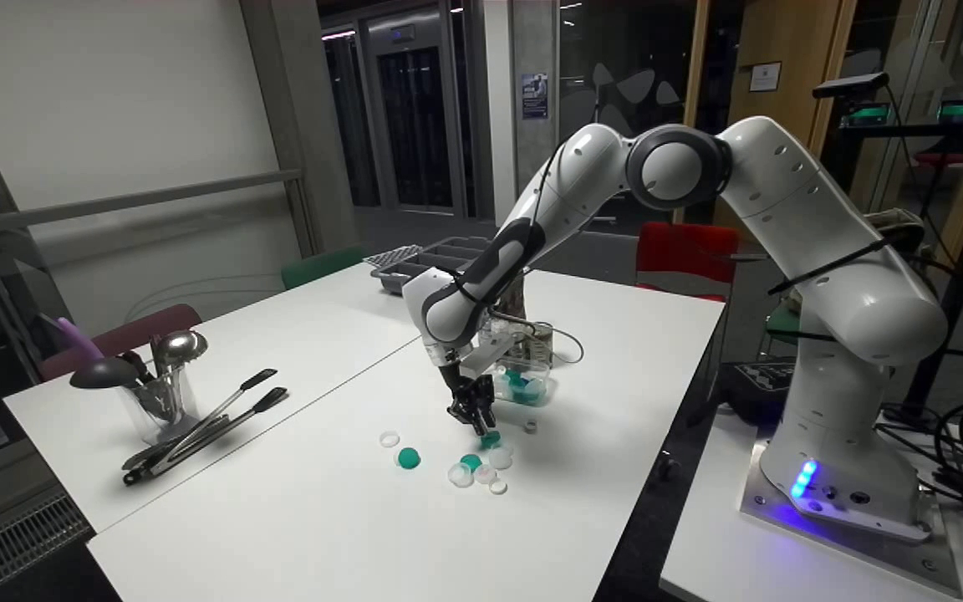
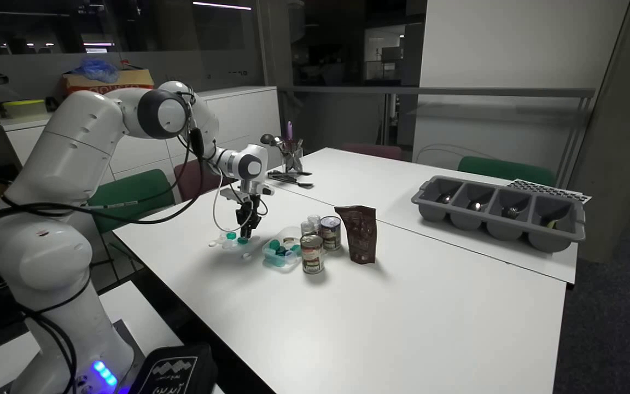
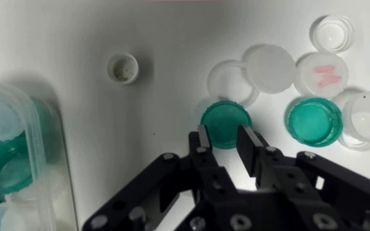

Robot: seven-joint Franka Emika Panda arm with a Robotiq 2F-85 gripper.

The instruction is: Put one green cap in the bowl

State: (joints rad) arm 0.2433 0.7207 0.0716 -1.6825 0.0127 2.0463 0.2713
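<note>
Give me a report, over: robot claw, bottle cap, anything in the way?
Gripper jaws apart at a green cap. Cap not yet in the bowl. Pale caps crowd close, possibly awkward.

Fingers (image 1: pixel 483 424) at green cap (image 1: pixel 491 440); bowl (image 1: pixel 545 381) near, caps (image 1: pixel 523 386) inside.

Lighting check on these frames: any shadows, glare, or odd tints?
Wrist view: green cap at the hand looks darker than its green neighbour; in an exterior view, broad sheen on the table; in both exterior views, blue base lights glow bright.
</note>
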